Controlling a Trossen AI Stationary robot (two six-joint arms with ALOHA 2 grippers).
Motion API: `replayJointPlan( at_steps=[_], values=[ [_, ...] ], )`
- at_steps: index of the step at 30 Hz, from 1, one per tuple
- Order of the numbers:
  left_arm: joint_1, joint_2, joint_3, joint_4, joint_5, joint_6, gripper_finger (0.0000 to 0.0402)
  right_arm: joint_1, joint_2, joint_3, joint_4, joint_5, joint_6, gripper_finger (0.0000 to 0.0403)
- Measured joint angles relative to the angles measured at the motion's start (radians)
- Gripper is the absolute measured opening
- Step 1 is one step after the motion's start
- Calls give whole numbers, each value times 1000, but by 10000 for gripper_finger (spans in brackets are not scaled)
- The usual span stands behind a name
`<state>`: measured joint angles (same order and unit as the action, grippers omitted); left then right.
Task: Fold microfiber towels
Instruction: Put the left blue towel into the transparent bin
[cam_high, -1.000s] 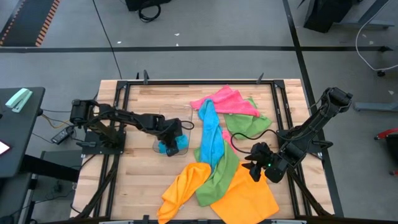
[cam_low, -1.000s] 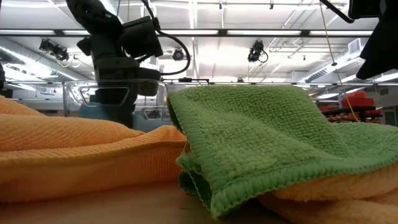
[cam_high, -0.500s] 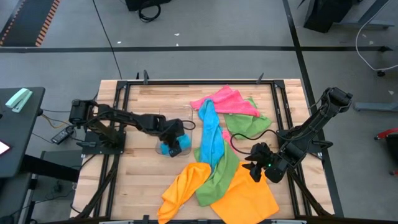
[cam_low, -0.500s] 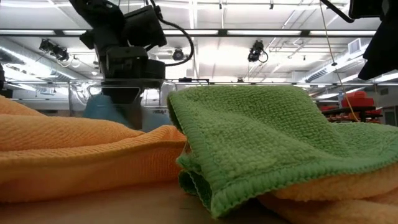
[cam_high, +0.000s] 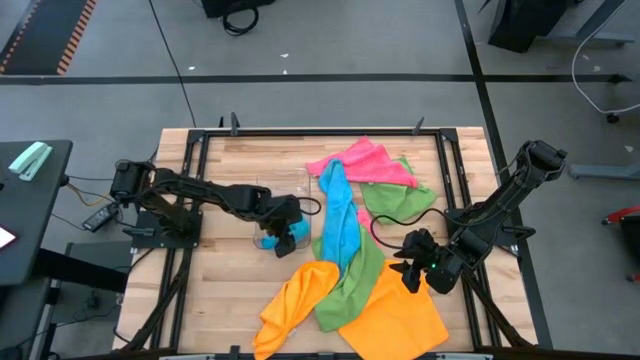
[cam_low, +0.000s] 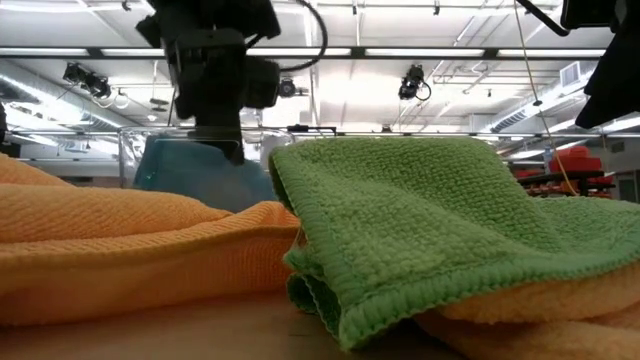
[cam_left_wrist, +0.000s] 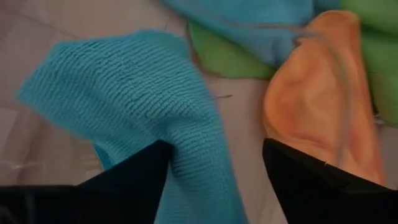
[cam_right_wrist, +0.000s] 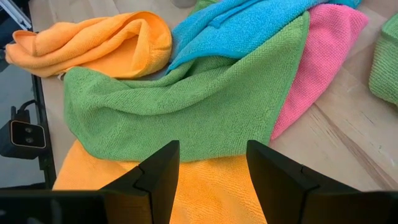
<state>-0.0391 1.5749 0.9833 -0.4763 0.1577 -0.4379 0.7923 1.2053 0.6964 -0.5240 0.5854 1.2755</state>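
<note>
Left arm stretched across to mid-table, left gripper (cam_high: 284, 237) spread wide (pointing down); right gripper (cam_high: 412, 268) waits with fingers parted.

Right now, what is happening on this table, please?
The left gripper is over a small sky blue towel lying in the clear plastic tray on the left half of the table; its jaws stand open around the cloth. The right gripper waits near the right edge, jaws open, holding nothing. Pink, blue, green and orange towels lie in a loose unfolded pile in the middle.
</note>
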Motion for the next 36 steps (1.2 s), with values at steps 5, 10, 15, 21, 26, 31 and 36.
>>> replayJointPlan(
  at_steps=[5,10,15,21,26,31,36],
  values=[
    [3,0,68,-113,-15,90,278,0,0,0,0,0,0,196],
    [9,3,56,-112,-15,77,255,0,0,0,2,0,0,196],
    [12,11,16,-98,-11,30,228,0,0,1,12,1,3,196],
    [16,0,33,-99,15,-21,193,-6,0,1,19,14,-6,196],
    [18,0,40,-103,-9,-57,182,-21,0,1,28,14,-23,196],
    [-13,0,49,-151,-84,-43,210,-27,0,1,27,13,-30,196],
    [-41,9,51,-179,-130,-40,249,-26,0,1,26,13,-32,196]
  ],
)
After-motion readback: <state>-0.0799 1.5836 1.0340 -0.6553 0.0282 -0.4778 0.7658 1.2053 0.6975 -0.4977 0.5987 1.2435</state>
